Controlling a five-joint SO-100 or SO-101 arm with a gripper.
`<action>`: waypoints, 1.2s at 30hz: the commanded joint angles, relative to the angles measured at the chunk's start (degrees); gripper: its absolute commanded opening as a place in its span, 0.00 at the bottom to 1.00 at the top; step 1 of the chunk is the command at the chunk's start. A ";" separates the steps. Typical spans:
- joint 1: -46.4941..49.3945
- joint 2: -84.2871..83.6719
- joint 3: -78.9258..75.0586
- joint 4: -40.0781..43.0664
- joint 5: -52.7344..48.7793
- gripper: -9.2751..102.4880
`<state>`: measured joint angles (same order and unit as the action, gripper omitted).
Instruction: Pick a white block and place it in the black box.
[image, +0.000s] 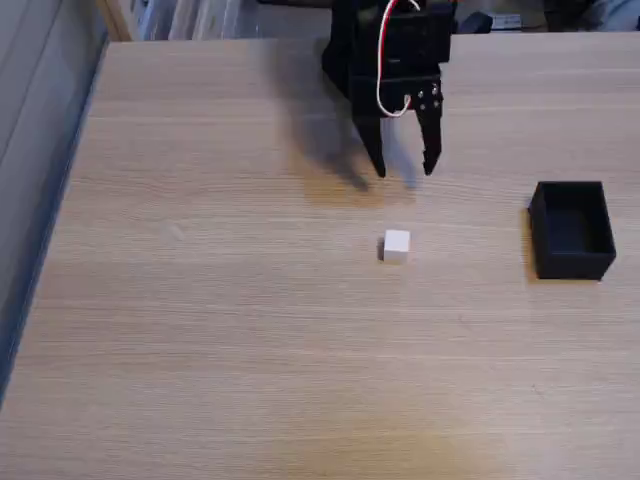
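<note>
I see my claw (405, 168) hanging with its 2 fingers apart — the white block (396, 245) just below it, the black box (572, 229) off right.

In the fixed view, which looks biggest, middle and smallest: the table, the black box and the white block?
Largest to smallest, as they look in the fixed view:
1. The table, which spans almost the whole picture.
2. The black box.
3. The white block, clearly smaller than the box.
</note>
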<state>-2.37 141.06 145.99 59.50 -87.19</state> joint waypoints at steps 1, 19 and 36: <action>1.93 -6.42 -2.81 -4.83 -1.32 0.33; 3.08 -31.11 -18.46 -10.99 1.32 0.34; 3.34 -43.68 -28.04 -11.25 2.55 0.33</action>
<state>1.14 97.73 120.41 48.69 -84.81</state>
